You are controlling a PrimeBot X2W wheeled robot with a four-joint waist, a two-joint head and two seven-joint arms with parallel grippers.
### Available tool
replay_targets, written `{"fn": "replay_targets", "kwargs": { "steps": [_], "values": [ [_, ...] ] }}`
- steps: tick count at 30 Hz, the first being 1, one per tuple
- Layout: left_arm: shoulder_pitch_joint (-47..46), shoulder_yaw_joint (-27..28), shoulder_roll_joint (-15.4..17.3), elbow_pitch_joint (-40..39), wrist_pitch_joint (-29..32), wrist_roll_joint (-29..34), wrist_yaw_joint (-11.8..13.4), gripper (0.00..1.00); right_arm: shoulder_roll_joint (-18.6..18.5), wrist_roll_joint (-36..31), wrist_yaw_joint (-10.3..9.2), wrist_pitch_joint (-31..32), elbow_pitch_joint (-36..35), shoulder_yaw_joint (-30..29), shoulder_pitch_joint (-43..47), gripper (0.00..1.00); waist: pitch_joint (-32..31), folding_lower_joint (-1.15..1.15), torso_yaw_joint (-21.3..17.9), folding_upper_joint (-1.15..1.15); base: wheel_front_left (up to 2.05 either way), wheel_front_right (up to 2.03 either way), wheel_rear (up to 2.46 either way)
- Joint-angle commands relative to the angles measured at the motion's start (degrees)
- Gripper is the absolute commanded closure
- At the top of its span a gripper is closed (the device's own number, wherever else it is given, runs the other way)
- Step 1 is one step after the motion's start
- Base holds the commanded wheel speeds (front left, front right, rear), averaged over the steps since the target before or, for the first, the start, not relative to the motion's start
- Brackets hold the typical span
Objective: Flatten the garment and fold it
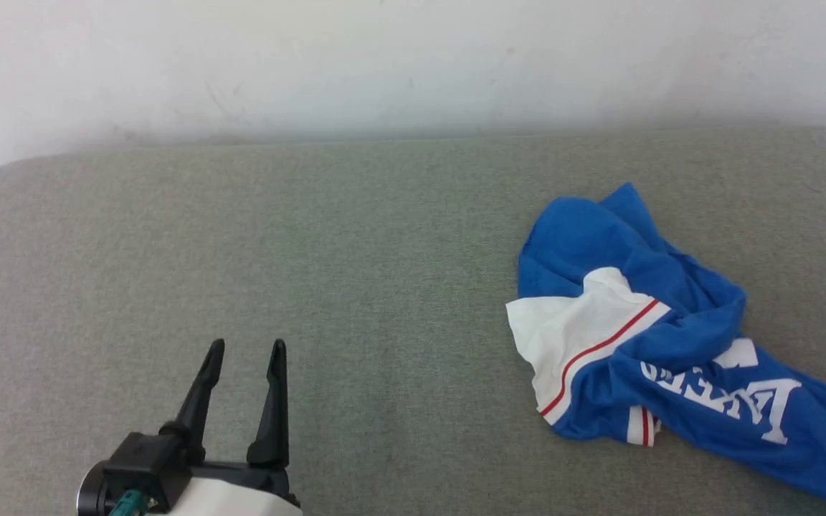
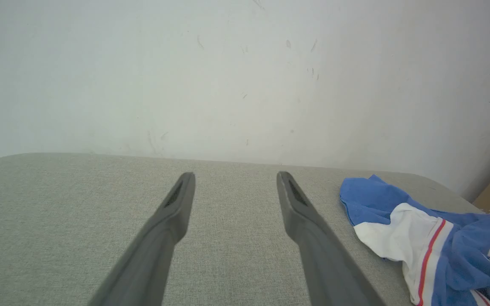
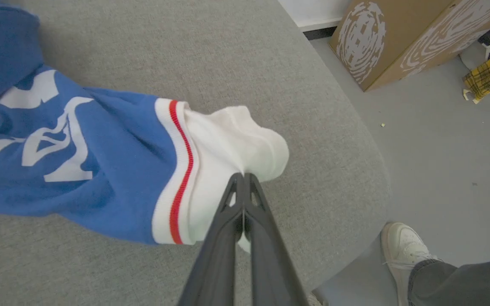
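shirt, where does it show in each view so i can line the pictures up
Head view: the shirt lies crumpled at the right, running off the lower right edge.
Left wrist view: lower right corner, to the right of the open left claw.
Right wrist view: left and centre, with its white sleeve pinched in the shut right claw.
Shared landmark: the grey pad it lies on.

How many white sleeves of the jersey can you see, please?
2. One white sleeve lies at the jersey's left end; the other sleeve is pinched by the right gripper near the table's right edge.
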Motion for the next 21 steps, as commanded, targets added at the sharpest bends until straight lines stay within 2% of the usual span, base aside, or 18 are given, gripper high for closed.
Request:
{"fn": "replay_targets", "kwargs": {
  "steps": [1, 2, 6, 9, 15, 21],
  "values": [
    [1.0, 0.1, 0.5, -0.2, 0.2, -0.2, 0.4, 0.00, 0.1, 0.4, -0.06, -1.8, 1.3, 0.2, -0.3, 0.73, -0.7, 0.01, -0.7, 0.00, 0.00, 0.00, 0.00],
    [1.1, 0.0, 0.7, -0.2, 0.4, -0.2, 0.3, 0.00, 0.1, 0.4, -0.06, -2.9, 2.5, 0.9, -0.2, 0.00, -1.0, 0.01, -0.8, 0.00, 0.00, 0.00, 0.00],
    [1.0, -0.7, 0.7, -0.4, 1.0, -0.1, 0.3, 0.00, 0.1, 1.2, -0.06, -6.6, 4.3, 3.0, -2.9, 0.00, -1.9, 0.01, -0.7, 0.00, 0.00, 0.00, 0.00],
    [0.7, -1.0, 0.6, -0.6, 1.2, -0.1, 0.3, 0.00, 0.1, 1.0, -0.06, -7.0, 1.3, 7.4, -5.6, 0.00, -2.1, 0.01, -0.1, 0.00, 0.00, 0.00, 0.00],
    [0.1, -1.4, 0.0, -0.6, 0.8, 0.0, 0.5, 0.00, 0.1, 0.9, -0.06, -2.2, -6.5, 19.1, -13.8, 0.00, -1.3, 0.01, 2.4, 0.00, 0.00, 0.00, 0.00],
    [-0.9, -2.0, -0.8, -0.1, 0.3, -0.1, 0.4, 0.00, 0.1, 3.2, -0.06, 4.5, -5.0, 29.0, -20.4, 0.00, 1.1, 0.01, 5.0, 0.00, 0.00, 0.00, 0.00]
  ]
}}
